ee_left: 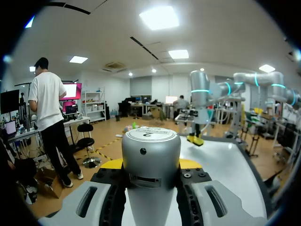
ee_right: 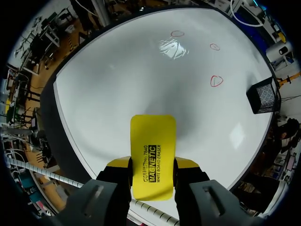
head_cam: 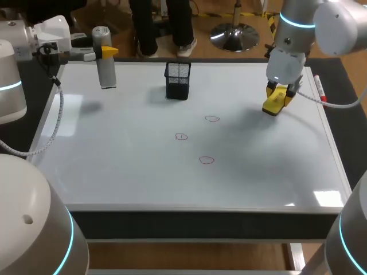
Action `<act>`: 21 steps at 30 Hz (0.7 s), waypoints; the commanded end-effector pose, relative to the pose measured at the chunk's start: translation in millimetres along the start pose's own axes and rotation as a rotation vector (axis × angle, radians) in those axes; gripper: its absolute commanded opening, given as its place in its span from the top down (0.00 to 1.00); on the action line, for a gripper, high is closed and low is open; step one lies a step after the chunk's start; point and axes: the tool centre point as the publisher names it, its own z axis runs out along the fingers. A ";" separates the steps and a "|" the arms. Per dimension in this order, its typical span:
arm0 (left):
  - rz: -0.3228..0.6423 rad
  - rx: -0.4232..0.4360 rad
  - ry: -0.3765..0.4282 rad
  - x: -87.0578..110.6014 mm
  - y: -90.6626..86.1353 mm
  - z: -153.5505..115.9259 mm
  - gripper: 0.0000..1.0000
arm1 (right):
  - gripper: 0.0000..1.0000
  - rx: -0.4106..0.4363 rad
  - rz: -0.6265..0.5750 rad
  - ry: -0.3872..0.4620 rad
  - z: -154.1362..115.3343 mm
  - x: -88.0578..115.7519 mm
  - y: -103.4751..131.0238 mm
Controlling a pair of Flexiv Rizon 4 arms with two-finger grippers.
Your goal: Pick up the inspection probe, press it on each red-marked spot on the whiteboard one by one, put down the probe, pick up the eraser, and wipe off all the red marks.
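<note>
My left fingers [head_cam: 108, 52] pinch the silver inspection probe [ee_left: 151, 160] from two sides. Its round body stands upright between the yellow tips, with its capped end rising past them, over a far corner of the whiteboard [head_cam: 114, 149]. My right fingers [head_cam: 275, 91] clamp the yellow eraser [ee_right: 153, 150] on both long edges, and its free end sticks out ahead of them above the board. The three red marks [head_cam: 213, 119] [head_cam: 181, 136] [head_cam: 206, 160] lie on the board between the two sets of fingers, nearer the right pair and well ahead of the eraser's free end. A black mesh holder [head_cam: 178, 80] stands between the probe and the right fingers. A marker pen [head_cam: 319, 89] lies at the board's edge just beside the right fingers.
</note>
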 end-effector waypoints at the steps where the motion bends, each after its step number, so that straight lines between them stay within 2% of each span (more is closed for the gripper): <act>1: 0.001 0.001 -0.001 0.4 -0.7 -0.3 1.00 | 1.00 0.003 -0.001 0.002 -1.3 0.8 -0.4; 5: 0.001 0.001 -0.001 0.4 -0.7 -0.3 1.00 | 1.00 0.003 -0.001 0.002 -1.3 0.8 -0.4; 14: 0.017 0.019 -0.038 52.9 -9.6 -6.7 1.00 | 1.00 0.003 -0.001 0.002 -1.3 0.8 -0.4; 21: -0.001 0.034 -0.016 97.2 -10.3 -2.4 1.00 | 1.00 0.003 -0.001 0.002 -1.3 0.8 -0.4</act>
